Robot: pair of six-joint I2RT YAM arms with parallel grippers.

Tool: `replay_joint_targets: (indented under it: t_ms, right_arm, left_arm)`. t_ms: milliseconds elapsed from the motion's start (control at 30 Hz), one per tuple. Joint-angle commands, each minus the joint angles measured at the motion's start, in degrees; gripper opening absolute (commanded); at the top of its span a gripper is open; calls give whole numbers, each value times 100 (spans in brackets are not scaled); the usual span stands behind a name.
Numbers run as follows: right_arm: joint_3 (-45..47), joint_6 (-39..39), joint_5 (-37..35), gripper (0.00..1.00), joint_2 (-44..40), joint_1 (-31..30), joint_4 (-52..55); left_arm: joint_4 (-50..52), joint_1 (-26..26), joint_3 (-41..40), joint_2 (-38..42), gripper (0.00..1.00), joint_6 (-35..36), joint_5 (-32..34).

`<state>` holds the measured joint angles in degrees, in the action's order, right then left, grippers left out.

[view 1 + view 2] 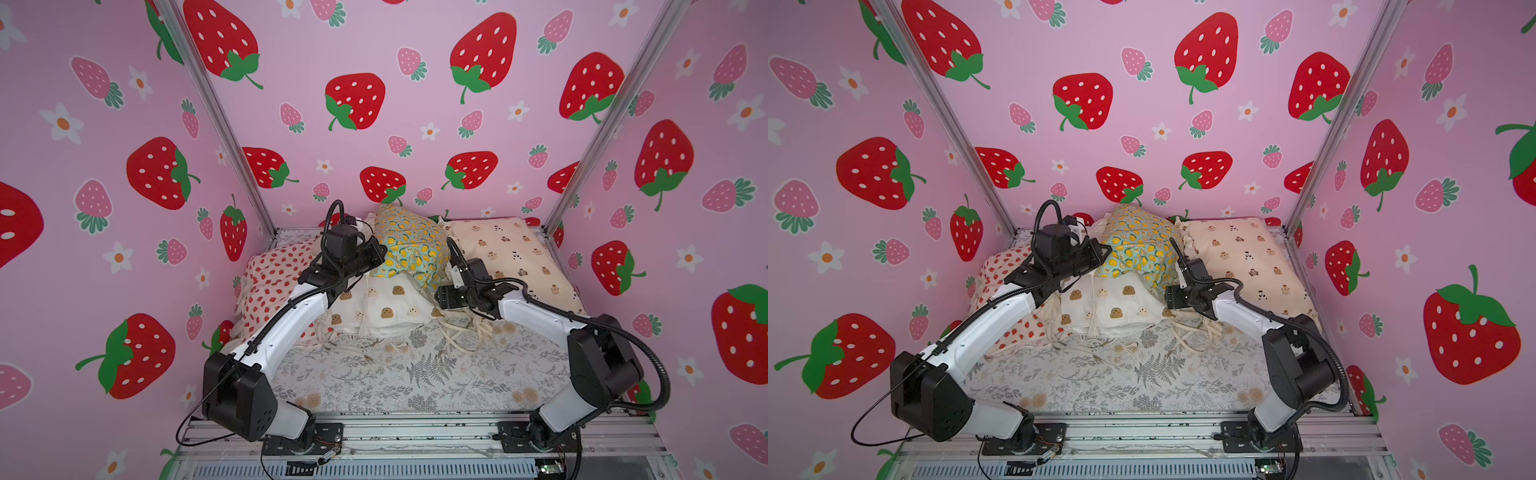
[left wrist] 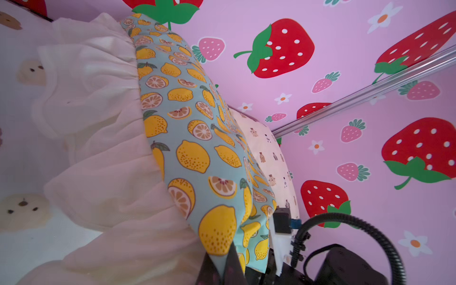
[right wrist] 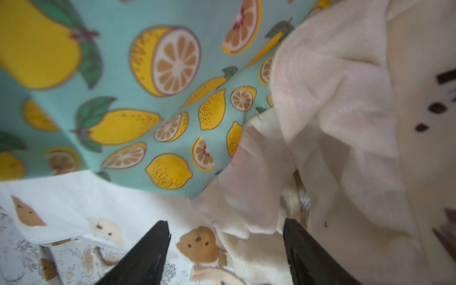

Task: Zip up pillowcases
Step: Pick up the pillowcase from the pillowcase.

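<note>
Cloth printed with grey ferns (image 1: 415, 365) covers the table nearest my bases, with cream ties (image 1: 457, 332) strewn over its far edge. Just beyond it the bear-face pillowcase (image 1: 386, 307) lies rumpled in the middle, and the strawberry pillowcase (image 1: 270, 278) lies to its left, partly under my left arm. My right gripper (image 3: 227, 222) sits at the right end of the bear-face pillowcase with its jaws apart. A brown bear face shows between the fingers (image 3: 148, 254) and a cream ruffle (image 3: 320, 98) bunches just past them. I cannot tell whether the tips touch the cloth, and they grip nothing. Farther in, my left gripper (image 2: 223, 269) is clamped tight on a teal fold of the lemon pillowcase (image 2: 192, 153), at that cover's left edge in both top views. The lemon pillowcase stands humped above the others, its lower edge resting on the bear-face one. To its right the tiny-bear pillowcase (image 1: 511, 253) lies flat in the back right corner. Behind them all rises the pink strawberry wall (image 1: 374, 133).
</note>
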<state>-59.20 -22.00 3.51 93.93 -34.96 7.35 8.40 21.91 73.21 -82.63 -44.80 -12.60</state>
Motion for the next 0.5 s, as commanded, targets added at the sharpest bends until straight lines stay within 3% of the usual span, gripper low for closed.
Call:
replay_joint_targets:
  t_ms: [0,167,267,467]
  right_arm:
    - [197,388,-50,76,138,-55,-1021]
    - [236,404,154,76,644,-124,-1831]
    - [131,456,-75,74,951,-217,-2029]
    - [58,455,-794,53,1127,-204,-2273]
  left_arm:
    - [-77,6,326,98,0,-408,73]
    - [-142,11,464,50,0,-578,96]
    - [-68,15,528,60,0,-581,126]
    - [50,6,540,187,0,-529,326]
